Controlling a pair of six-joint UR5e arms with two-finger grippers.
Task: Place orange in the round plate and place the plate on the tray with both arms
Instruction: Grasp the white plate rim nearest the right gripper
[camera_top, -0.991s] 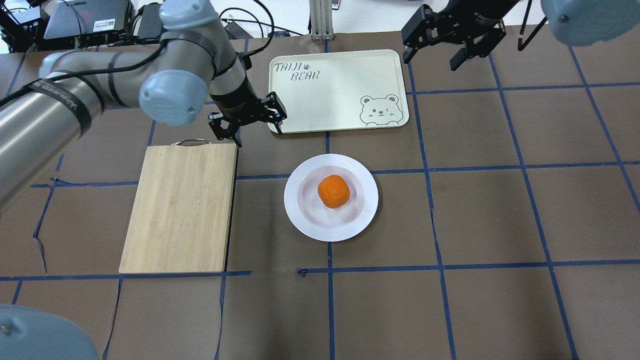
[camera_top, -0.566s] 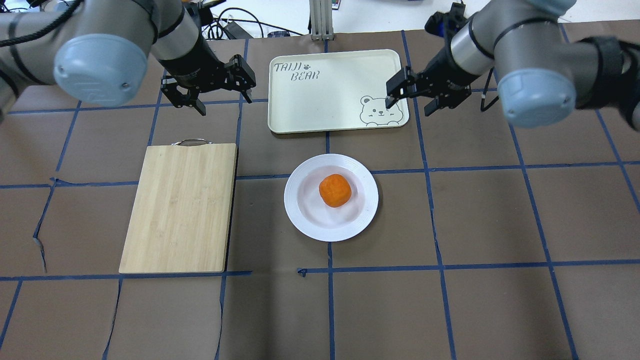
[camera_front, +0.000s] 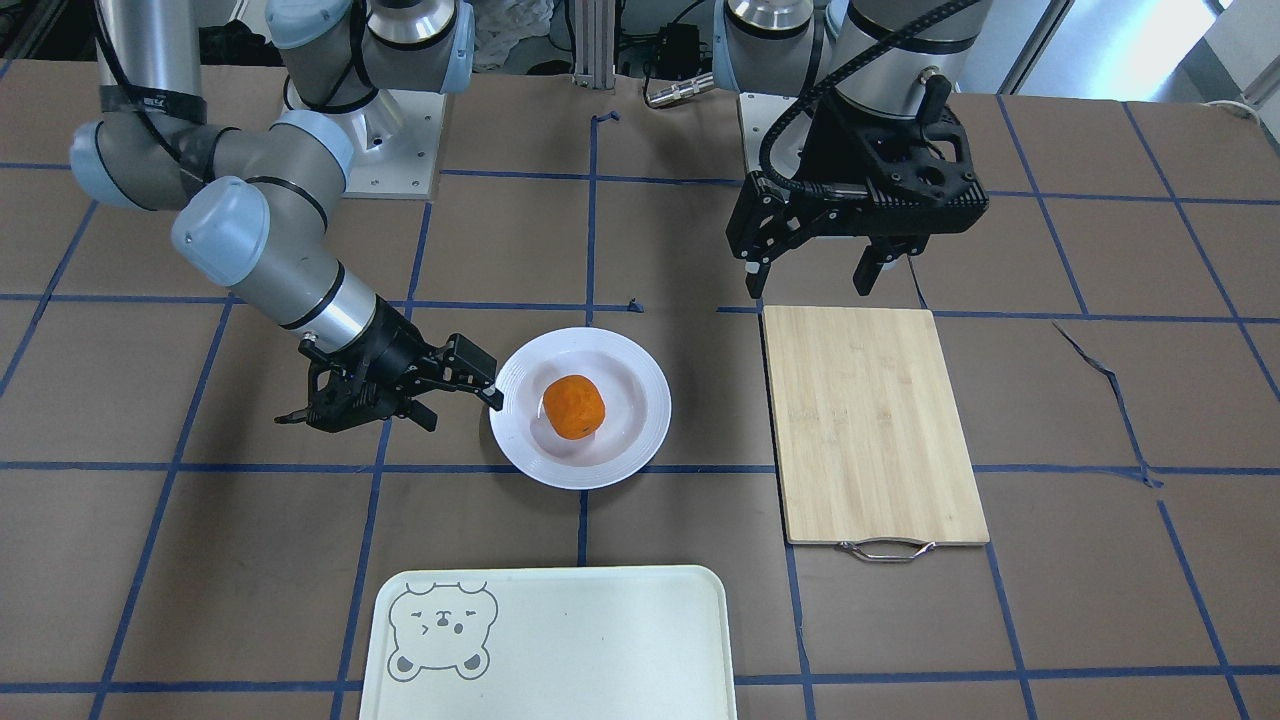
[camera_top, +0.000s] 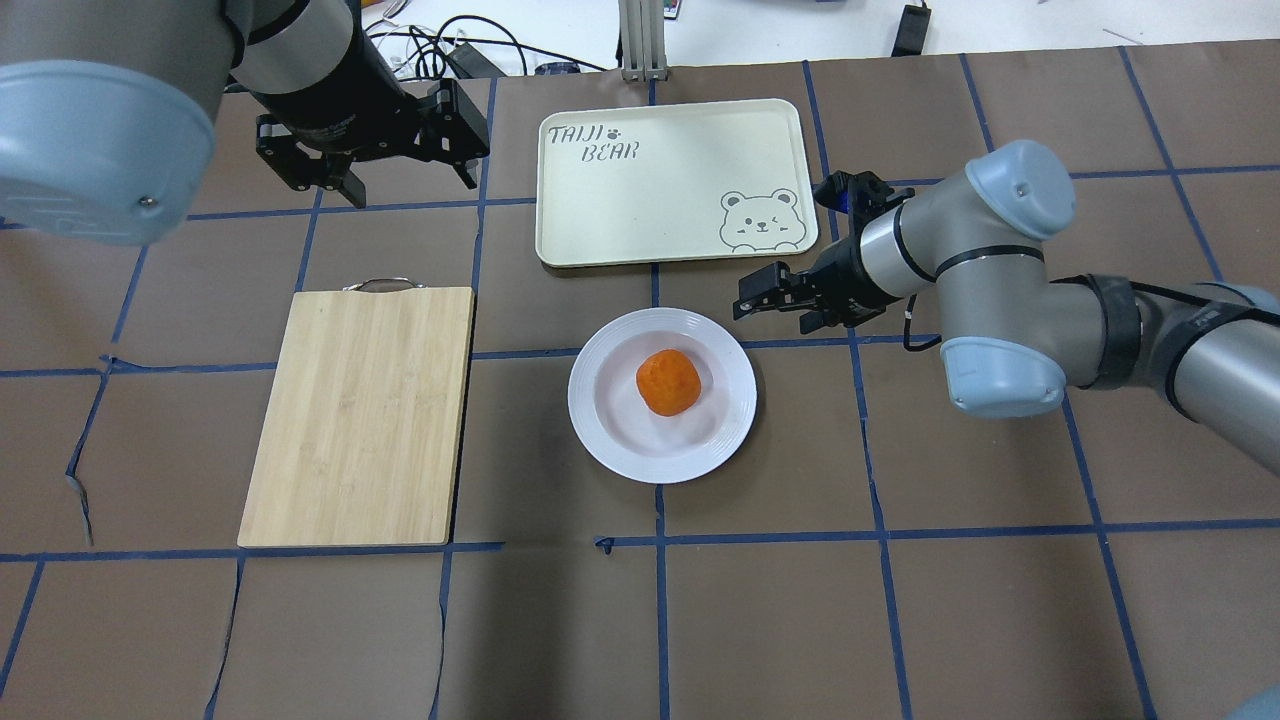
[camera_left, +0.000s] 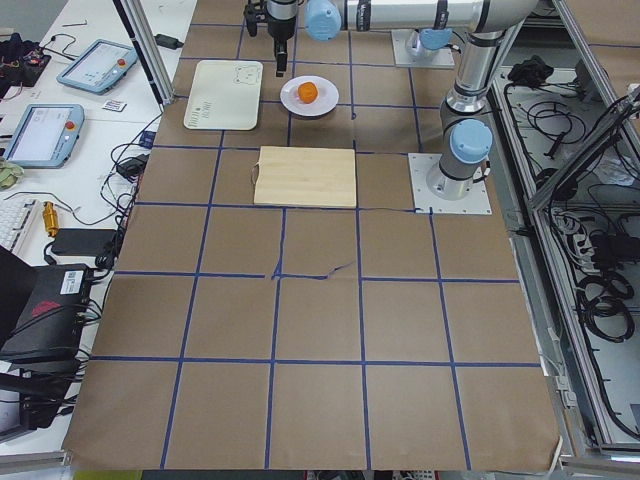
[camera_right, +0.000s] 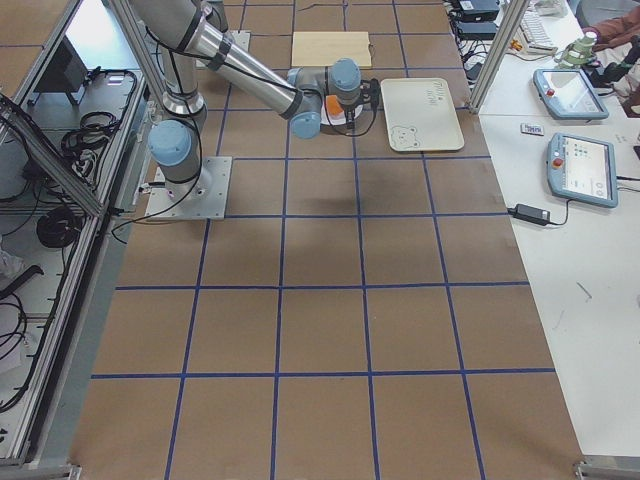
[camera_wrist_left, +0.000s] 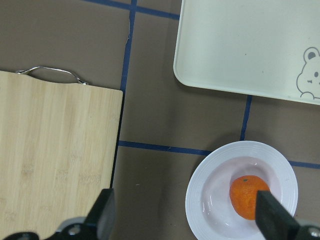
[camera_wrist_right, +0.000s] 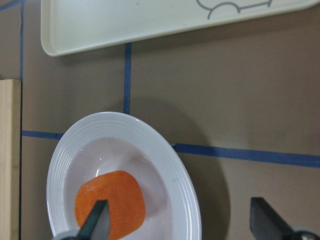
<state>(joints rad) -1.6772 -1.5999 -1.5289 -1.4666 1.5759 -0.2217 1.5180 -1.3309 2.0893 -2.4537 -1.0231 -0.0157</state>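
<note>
We see the orange (camera_top: 668, 382) in the round plate (camera_top: 601, 441), the right gripper (camera_top: 776, 309) spread beside its rim — the left gripper (camera_top: 412, 188), also spread, well apart.

Blue tape lines (camera_top: 1000, 527) are crossing the brown surface (camera_top: 1000, 620); tablets (camera_right: 583, 165) are lying on a white bench (camera_right: 585, 270) at three o'clock.

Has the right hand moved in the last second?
Yes. The right hand moved down the overhead view, from the bear corner of the tray to beside the round plate.
</note>
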